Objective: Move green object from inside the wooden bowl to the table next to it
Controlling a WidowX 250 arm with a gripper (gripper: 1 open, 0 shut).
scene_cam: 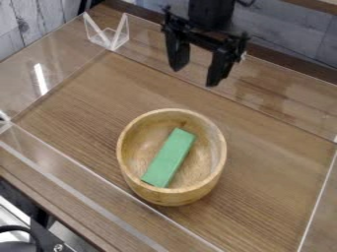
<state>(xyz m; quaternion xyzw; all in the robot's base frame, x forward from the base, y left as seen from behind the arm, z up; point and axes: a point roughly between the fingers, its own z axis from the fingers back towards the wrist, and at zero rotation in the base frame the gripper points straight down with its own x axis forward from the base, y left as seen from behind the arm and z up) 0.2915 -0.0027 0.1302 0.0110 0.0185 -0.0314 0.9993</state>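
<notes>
The flat green object (168,157) lies inside the round wooden bowl (137,178)
</notes>
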